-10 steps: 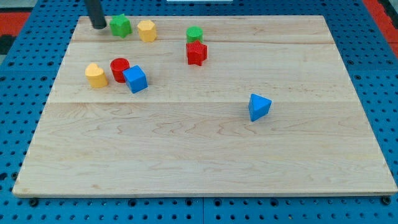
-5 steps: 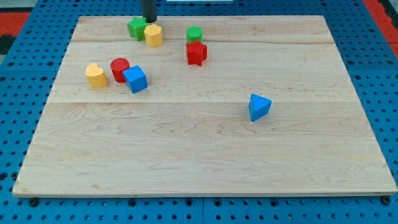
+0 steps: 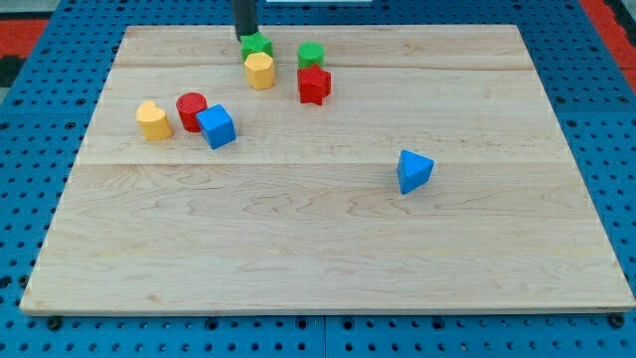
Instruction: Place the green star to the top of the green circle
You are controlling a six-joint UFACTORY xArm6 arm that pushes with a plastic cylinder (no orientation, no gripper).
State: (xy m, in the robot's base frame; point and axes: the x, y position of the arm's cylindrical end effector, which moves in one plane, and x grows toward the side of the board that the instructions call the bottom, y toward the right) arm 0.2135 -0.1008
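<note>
Since a moment ago, our tip point(image 3: 245, 35) has slid toward the view's right along the desk's point(image 3: 318, 239) top edge, and the green star point(image 3: 256, 46) went with it. A yellow block point(image 3: 259, 71) got pushed along too and now touches the star from below. We have no claw, only a dark rod, so nothing opens or pinches; our tip presses against the star's upper left side. We see no writing anywhere. The green star is small, bumpy and bright green. It sits just left of the green circle point(image 3: 311, 55), with a small gap between them. A red star point(image 3: 314, 85) touches the circle from below.
</note>
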